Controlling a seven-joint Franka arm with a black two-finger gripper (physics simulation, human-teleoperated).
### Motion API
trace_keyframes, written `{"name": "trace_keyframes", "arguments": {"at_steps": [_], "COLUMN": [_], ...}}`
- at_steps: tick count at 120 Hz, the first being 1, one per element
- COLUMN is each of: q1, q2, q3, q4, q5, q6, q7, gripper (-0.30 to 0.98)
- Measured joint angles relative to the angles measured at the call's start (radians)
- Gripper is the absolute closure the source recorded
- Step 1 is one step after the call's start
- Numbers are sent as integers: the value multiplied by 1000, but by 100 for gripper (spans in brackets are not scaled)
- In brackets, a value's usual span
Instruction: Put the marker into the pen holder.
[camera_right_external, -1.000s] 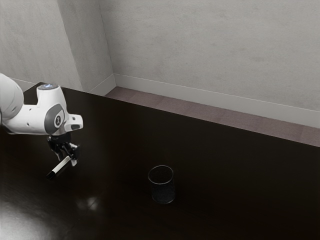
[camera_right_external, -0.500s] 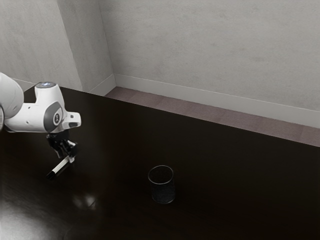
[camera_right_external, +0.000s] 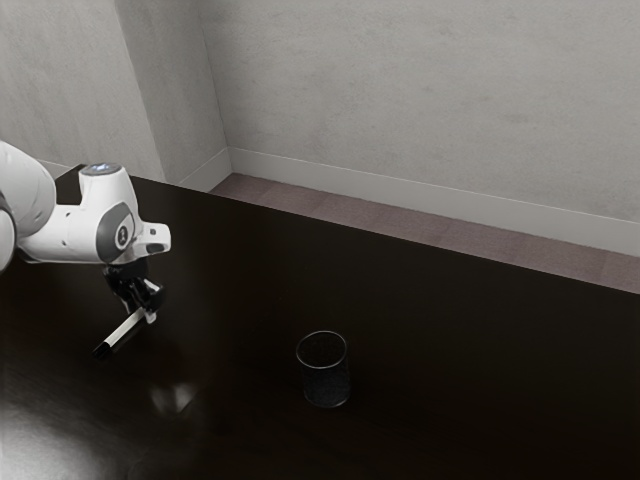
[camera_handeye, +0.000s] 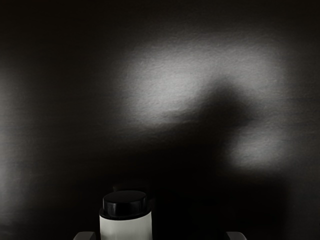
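One dark table (camera_right_external: 480, 360) bears one marker (camera_right_external: 124, 331), one pen holder (camera_right_external: 327, 386).

The exterior view's left edge cuts off the arm (camera_right_external: 28, 195), and its left, right and near edges cut off the table (camera_right_external: 450, 380). The marker's (camera_right_external: 122, 333) far end is partly hidden at the gripper (camera_right_external: 139, 315). The emblem (camera_right_external: 122, 236) on the arm is too small to read. In the wrist view, the marker's body and both fingertips (camera_handeye: 85, 235) run out of frame.
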Motion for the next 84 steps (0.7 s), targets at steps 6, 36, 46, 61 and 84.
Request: {"name": "trace_keyframes", "arguments": {"at_steps": [6,36,46,61,84], "q1": [0,0,0,0,0], "q2": [0,-1,-1,0,0], "q3": [0,1,1,0,1], "q4": [0,-1,-1,-3,-4], "q5": [-3,-7,-7,-7,-3], "q6": [0,0,0,0,1], "q7": [0,-3,-4,-6,-15], "gripper": [41,57,62,66,69]}}
